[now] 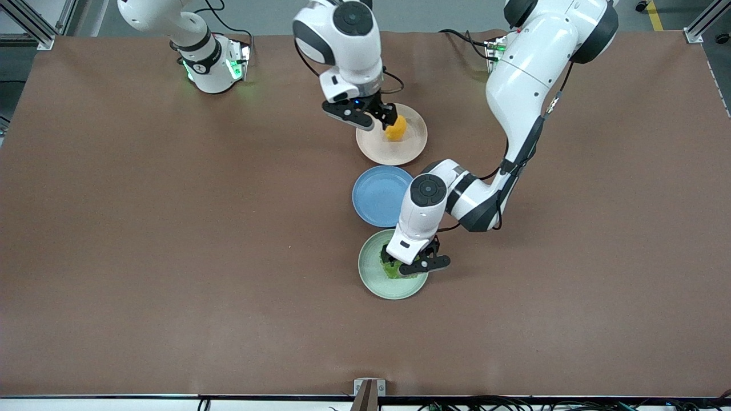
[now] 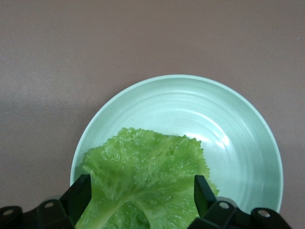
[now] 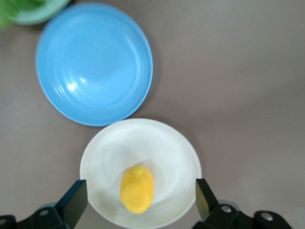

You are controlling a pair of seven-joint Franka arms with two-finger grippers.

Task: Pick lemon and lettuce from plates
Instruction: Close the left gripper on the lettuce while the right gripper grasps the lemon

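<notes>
Both grippers hang over plates, each spread wide around its item without touching it. Left gripper [image 1: 412, 264] sits just over the mint plate [image 1: 371, 274], the plate nearest the front camera; in the left wrist view its fingers [image 2: 81, 195] stand well apart on either side of the lettuce [image 2: 147, 181], which lies flat in that plate [image 2: 238, 129] directly under the gripper, its pale stem end pointing toward the wrist and its crinkled edge toward the plate's middle. From the front only a scrap of lettuce [image 1: 392, 268] shows beneath the hand. Right gripper [image 1: 386, 121] hovers over the beige plate [image 1: 411, 149], the plate farthest from the front camera, with the lemon [image 1: 396, 128] well below it. In the right wrist view its fingers [image 3: 75, 201] are likewise parted, and the lemon [image 3: 137, 189] rests between them on the pale plate [image 3: 105, 152], clear of both pads. A blue plate [image 1: 377, 197] holds nothing and lies between the other two, its rim close to each; the same dish [image 3: 94, 64] shows past the lemon plate in the right wrist view. All three plates line up on the brown table [image 1: 171, 240]. No legible writing or brand mark can be made out on the plates or arms.
</notes>
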